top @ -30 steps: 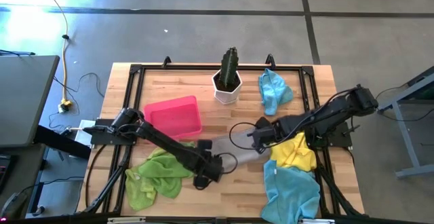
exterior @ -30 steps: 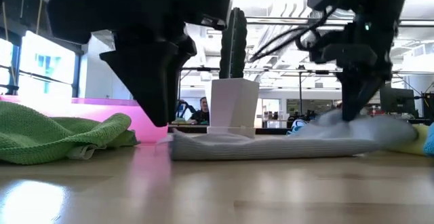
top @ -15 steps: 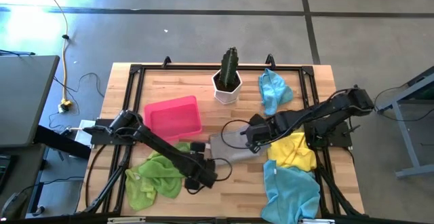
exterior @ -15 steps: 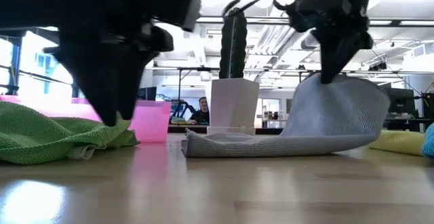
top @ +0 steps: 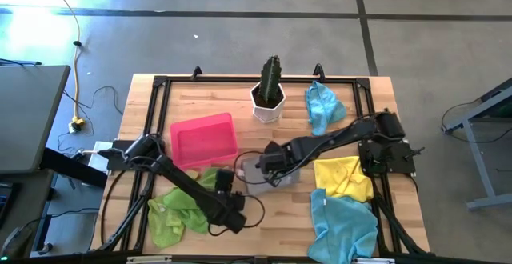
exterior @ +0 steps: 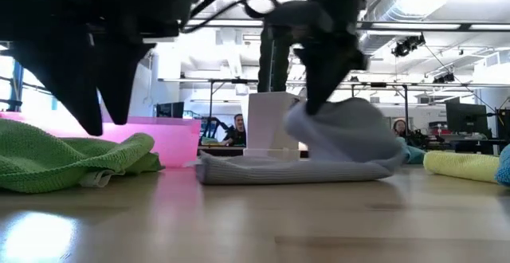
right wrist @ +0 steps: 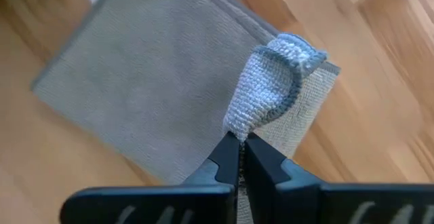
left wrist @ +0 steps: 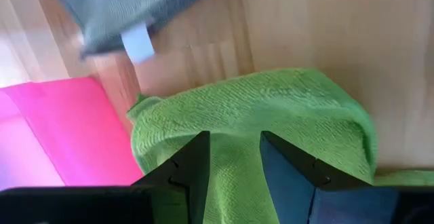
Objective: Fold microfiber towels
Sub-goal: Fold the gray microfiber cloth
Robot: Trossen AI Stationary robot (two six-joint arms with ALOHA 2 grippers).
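A grey towel [top: 276, 176] lies mid-table, its left part flat on the wood; it also shows in the low view [exterior: 263, 169]. My right gripper [top: 268, 158] is shut on the grey towel's raised part [exterior: 335, 131], above its middle. My left gripper [top: 218, 180] is open and empty. It hovers with fingers down over the right end of a lime green towel [top: 184, 204], which also shows in the left wrist view [left wrist: 271, 115]. My right gripper pinches a bunched edge of the grey towel [right wrist: 261, 105] between its two fingers [right wrist: 227, 159]. The fingers come from above, slanting in from the table's right. The held edge is lifted and carried over the flat part [right wrist: 149, 88], which lies on the table.
A pink tray [top: 204, 138] stands left of centre, a cactus in a white pot [top: 270, 96] at the far middle. A light blue towel [top: 322, 108] lies far right, a yellow towel [top: 346, 176] and another light blue towel [top: 344, 224] near right.
My right gripper has lifted the grey towel's right edge and carried it toward the table's left, folding that part over the rest, which stays flat. My left gripper has gone from the grey towel's left end toward the table's left, over the green towel.
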